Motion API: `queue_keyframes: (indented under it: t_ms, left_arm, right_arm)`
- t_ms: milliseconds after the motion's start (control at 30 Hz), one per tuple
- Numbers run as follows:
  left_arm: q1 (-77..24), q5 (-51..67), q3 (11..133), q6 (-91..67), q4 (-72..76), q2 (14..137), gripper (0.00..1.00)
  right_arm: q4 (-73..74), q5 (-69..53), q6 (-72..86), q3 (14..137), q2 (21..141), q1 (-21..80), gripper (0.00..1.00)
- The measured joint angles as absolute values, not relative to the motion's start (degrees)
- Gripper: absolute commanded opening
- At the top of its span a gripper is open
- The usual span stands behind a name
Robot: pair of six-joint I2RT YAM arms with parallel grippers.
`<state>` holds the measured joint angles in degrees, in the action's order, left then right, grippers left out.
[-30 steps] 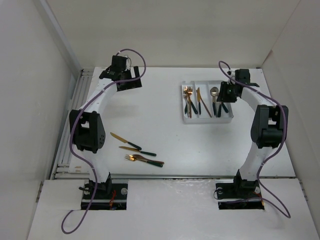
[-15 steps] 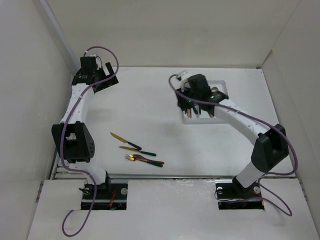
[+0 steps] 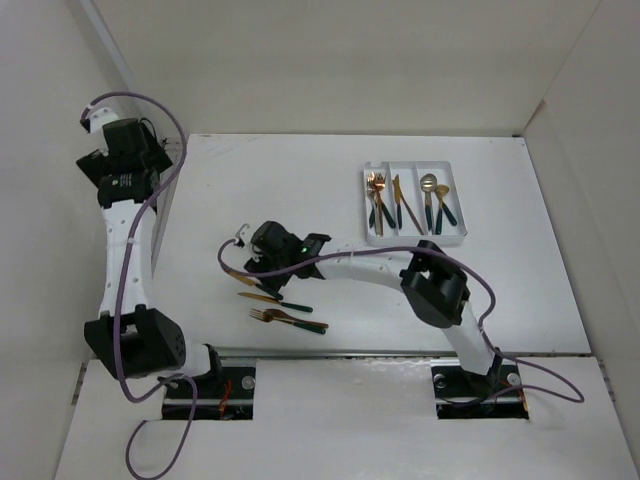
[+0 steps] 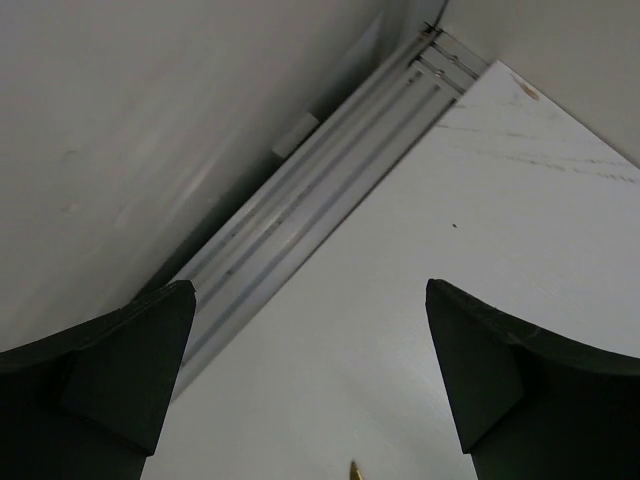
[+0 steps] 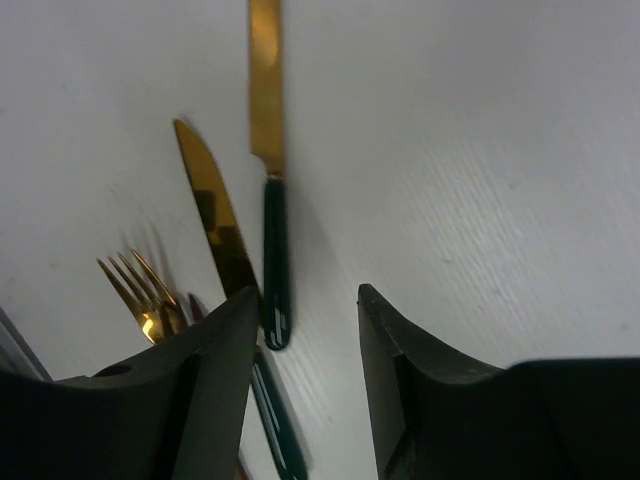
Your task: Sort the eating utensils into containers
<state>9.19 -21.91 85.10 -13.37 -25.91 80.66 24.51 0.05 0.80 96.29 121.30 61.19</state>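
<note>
Jaws on the right arm hang spread over a green-handled knife (image 5: 267,150); a second knife (image 5: 215,215) just beside it could get pinched too. Left jaws spread, empty.

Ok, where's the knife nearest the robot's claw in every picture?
Top external: knife left of centre, by the right gripper.
Right wrist: top middle, handle ending between the fingers.
Left wrist: cannot tell; just a gold tip.
Shared landmark: gold fork nearby.

Top external: looks down over whole table (image 3: 300,180). Right wrist: close above knives (image 5: 266,120), also in top external. Left wrist: faces rail (image 4: 300,220) along table's left edge.
</note>
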Motion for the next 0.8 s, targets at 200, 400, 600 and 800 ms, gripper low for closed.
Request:
queue_keyframes:
  t_ms: [200,400,600,800]
  left_arm:
    - [12.29,-22.81,83.05,-13.50,-26.00,76.86,1.00]
    - [11.94,-21.32,81.38,-13.52,-26.04,76.49,1.00]
    - [11.94,-21.21,80.23,-13.50,-26.09,75.88,1.00]
    - [11.94,-21.26,79.99,-13.47,-26.00,75.44,1.00]
  right_arm:
    - [23.00,-0.03,3.49,101.62,126.76,63.05,0.44]
    - [22.02,1.37,4.34,103.85,129.69,62.78,0.40]
    - [22.13,2.46,3.88,104.79,131.07,64.23,0.41]
    - [24.29,5.96,3.90,108.86,134.65,65.58,0.39]
